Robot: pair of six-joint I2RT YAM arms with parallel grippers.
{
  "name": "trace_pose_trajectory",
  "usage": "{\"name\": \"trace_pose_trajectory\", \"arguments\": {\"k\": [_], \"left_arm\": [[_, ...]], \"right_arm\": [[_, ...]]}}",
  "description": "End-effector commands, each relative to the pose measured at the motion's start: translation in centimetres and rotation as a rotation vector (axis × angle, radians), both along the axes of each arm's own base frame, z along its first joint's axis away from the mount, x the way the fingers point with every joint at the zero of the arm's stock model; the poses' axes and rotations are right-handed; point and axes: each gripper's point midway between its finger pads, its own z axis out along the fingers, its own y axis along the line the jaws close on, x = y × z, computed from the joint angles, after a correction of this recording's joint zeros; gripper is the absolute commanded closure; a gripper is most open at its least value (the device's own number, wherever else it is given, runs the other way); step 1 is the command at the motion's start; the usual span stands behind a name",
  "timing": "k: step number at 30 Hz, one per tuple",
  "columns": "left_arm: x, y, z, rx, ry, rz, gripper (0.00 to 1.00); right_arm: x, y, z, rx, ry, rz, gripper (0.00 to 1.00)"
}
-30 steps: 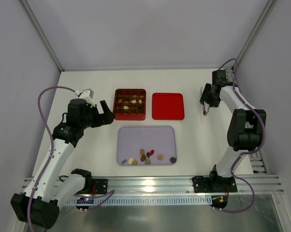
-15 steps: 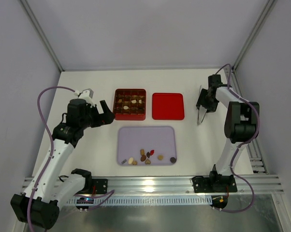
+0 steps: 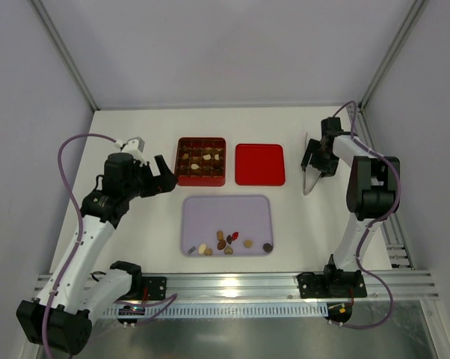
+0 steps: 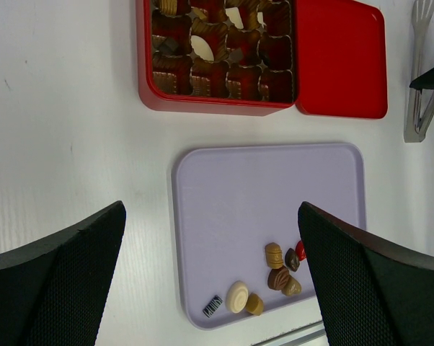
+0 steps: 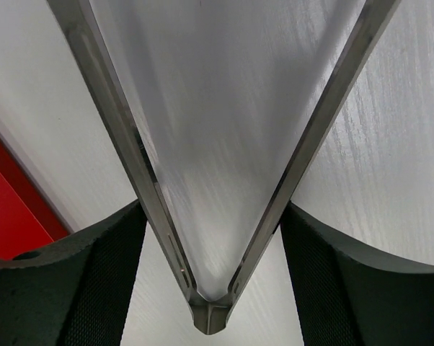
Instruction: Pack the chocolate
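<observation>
Right gripper (image 3: 318,159) has dropped lower and spread wider. Tongs (image 3: 306,182) clamped between its fingers, arms splayed. Chocolate (image 3: 226,241) well left of the tips: tiny brown, tan and cream pieces.

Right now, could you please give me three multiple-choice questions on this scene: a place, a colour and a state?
1. Where on the tray do the loose chocolates lie?
A near the edge closest to the arms' bases
B at its far edge
C in its middle

2. What colour is the lid beside the box?
A blue
B red
C green

3. How is the left gripper?
A shut on a chocolate
B shut on the lid
C open and empty

Answers: 1 A, they cluster along the nearer edge; 2 B, it matches the red box; 3 C, its fingers stand wide apart with nothing between them.
</observation>
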Motion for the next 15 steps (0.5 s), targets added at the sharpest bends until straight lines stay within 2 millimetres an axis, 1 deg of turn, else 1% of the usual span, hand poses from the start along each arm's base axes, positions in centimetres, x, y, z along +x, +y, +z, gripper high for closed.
{"name": "trace_pose_trajectory", "arguments": {"k": [1, 3, 5, 6, 7, 10, 11, 13, 14, 15], "left_arm": [[0.4, -0.2, 1.3, -0.022, -0.045, -0.002, 0.0], [0.4, -0.2, 1.3, -0.023, -0.043, -0.002, 0.0], [0.4, -0.2, 1.2, -0.023, -0.041, -0.002, 0.0], [0.4, -0.2, 1.2, -0.021, -0.042, -0.002, 0.0], [0.5, -0.2, 1.2, -0.023, -0.04, -0.002, 0.0], [0.5, -0.2, 1.2, -0.022, -0.038, -0.004, 0.0], [0.5, -0.2, 1.2, -0.021, -0.04, -0.003, 0.0], [0.5, -0.2, 1.2, -0.021, -0.04, -0.002, 0.0], [0.4, -0.2, 1.1, -0.02, -0.039, -0.002, 0.0], [0.5, -0.2, 1.1, -0.019, -0.037, 0.0, 0.0]], "right_arm": [[-0.1, 0.0, -0.1, 0.002, -0.008, -0.012, 0.24], [-0.5, 0.0, -0.3, 0.002, -0.002, -0.015, 0.21], [-0.6, 0.0, 0.3, -0.001, -0.023, -0.018, 0.17], [-0.8, -0.1, 0.3, -0.006, -0.022, -0.02, 0.15], [-0.9, -0.2, 0.6, -0.009, -0.026, -0.022, 0.14], [-1.2, -0.4, 1.8, -0.019, -0.046, -0.027, 0.14], [-1.2, -0.4, 2.7, -0.019, -0.07, -0.029, 0.14], [-1.7, -0.4, 3.3, -0.023, -0.077, -0.031, 0.13], [-1.8, -0.5, 3.9, -0.025, -0.09, -0.035, 0.13], [-2.0, -0.5, 4.9, -0.028, -0.116, -0.038, 0.13]]}}
